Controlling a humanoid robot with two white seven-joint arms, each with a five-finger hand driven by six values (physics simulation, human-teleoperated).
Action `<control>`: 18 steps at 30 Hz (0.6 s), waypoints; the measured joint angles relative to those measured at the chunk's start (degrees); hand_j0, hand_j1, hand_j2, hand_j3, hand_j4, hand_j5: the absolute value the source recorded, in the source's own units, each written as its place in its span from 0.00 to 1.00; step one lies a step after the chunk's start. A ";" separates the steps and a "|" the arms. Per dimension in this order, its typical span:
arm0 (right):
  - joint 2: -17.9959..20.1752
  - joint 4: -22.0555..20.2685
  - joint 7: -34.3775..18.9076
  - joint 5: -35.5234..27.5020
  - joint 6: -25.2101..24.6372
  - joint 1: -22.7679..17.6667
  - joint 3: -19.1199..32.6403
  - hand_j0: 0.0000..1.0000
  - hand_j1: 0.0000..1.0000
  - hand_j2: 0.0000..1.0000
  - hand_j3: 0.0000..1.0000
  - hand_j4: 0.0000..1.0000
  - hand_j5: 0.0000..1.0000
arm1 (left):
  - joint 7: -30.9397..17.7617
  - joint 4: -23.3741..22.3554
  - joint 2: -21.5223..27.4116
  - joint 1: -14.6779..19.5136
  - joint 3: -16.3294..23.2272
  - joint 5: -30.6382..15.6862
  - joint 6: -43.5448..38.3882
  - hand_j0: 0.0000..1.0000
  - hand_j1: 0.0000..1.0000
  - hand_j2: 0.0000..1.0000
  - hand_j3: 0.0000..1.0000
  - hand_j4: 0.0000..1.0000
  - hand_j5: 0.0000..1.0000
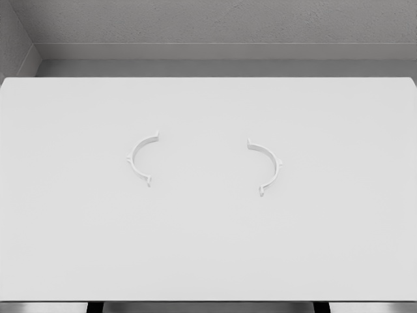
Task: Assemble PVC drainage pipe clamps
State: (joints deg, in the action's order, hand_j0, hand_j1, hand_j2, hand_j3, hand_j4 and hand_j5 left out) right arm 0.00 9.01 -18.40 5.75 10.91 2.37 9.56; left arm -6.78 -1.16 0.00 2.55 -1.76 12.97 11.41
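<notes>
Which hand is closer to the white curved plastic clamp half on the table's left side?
Neither can be judged: both hands are out of view. The left white curved plastic clamp half lies alone on the white table.

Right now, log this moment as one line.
stage: not begun | left white half-ring clamp piece: flat on white table | right white half-ring clamp piece: apart, open sides facing | hands: out of view

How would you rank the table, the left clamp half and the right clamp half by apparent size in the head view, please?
1. Table, by far the largest.
2. Right clamp half and left clamp half: these look about alike, so I would not rank one above the other.
</notes>
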 measured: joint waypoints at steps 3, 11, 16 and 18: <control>0.00 2.92 -7.91 1.84 3.48 0.00 3.10 1.00 1.00 1.00 1.00 1.00 1.00 | -2.51 -0.48 0.00 0.00 -0.53 4.26 3.62 1.00 1.00 1.00 1.00 1.00 1.00; 0.01 4.49 -12.19 2.74 5.34 0.00 4.81 1.00 1.00 1.00 1.00 1.00 1.00 | -3.87 -0.75 0.00 0.00 -0.83 6.56 5.58 1.00 1.00 1.00 1.00 1.00 1.00; 0.01 4.59 -12.45 2.78 5.44 0.00 4.91 1.00 1.00 1.00 1.00 1.00 1.00 | -3.97 -0.76 0.00 0.00 -0.85 6.70 5.70 1.00 1.00 1.00 1.00 1.00 1.00; 0.01 4.60 -12.48 2.78 5.46 0.00 4.92 1.00 1.00 1.00 1.00 1.00 1.00 | -3.97 -0.76 0.00 0.00 -0.85 6.72 5.71 1.00 1.00 1.00 1.00 1.00 1.00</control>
State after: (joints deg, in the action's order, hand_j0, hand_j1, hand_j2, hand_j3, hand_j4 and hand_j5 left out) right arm 0.00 13.60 -30.88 8.53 16.37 2.37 14.48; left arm -10.76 -1.93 0.00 2.55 -2.61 19.68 17.12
